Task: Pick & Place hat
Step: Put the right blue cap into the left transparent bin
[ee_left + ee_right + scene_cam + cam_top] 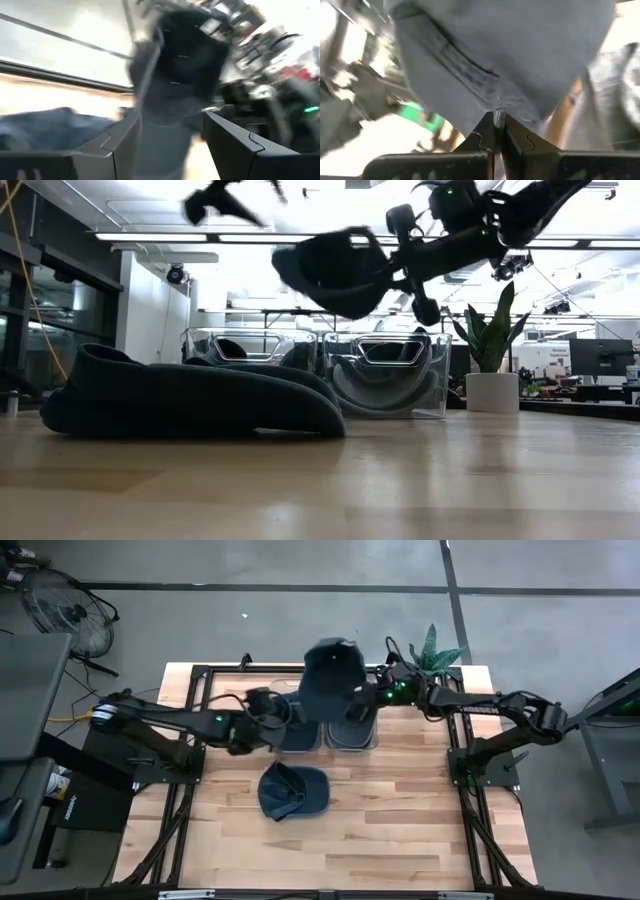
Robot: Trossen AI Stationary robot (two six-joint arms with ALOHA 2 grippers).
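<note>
The right arm's dark two-finger gripper [495, 131] has its jaws pinched tight together on a fold of the dark navy fabric cap [332, 675], which hangs raised off the table from the fingertips. The left arm's dark two-finger gripper [170, 145] reaches in from the other side, jaws spread apart, with the cap just ahead of its fingers [122, 142].

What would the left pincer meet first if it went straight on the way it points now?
Probably the dark cap hanging from the right pincer; it fills the line ahead between the open left pincer's fingers, though depth is unclear.
</note>
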